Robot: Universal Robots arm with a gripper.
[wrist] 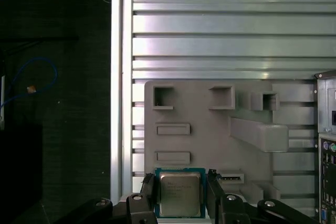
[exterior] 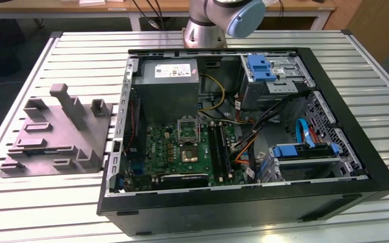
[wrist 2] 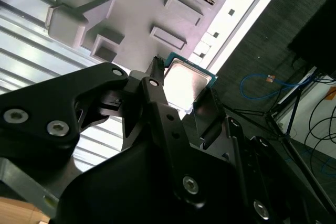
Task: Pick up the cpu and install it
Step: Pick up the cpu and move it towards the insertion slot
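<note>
Gripping the cpu [wrist: 180, 196] by two opposite edges, your pincer [wrist: 180, 178] is closed down to the chip's width. One of its black fingers [wrist: 148, 190] presses against each side. Both wrist views show the chip's silvery metal top facing the cameras, with a thin green rim around it.

Behind the chip lies the grey moulded tray [wrist: 210, 140], with its shallow pockets and raised blocks. It rests on the slatted aluminium surface [wrist: 210, 24]. The chip looks large against the tray's pockets, so I judge that you are holding it up clear of the tray, not resting it in a pocket. The views do not settle how high it hangs.

In the exterior view, the tray sits toward the exterior view's left, just beside the open computer case [exterior: 356, 167]. The base of your arm [exterior: 211, 23] rises at the far edge of the surface.

Inside the case, a green motherboard [exterior: 160, 152] lies flat, with the cpu socket [exterior: 190, 153] near its middle. A metal frame next to the socket appears to stand open. It is too small to tell whether the socket holds anything.

As for progress, the pick-up looks done, because you have a firm two-sided hold on the chip. The install is not yet done: the cpu is over the tray, well apart from the socket in the case.
</note>
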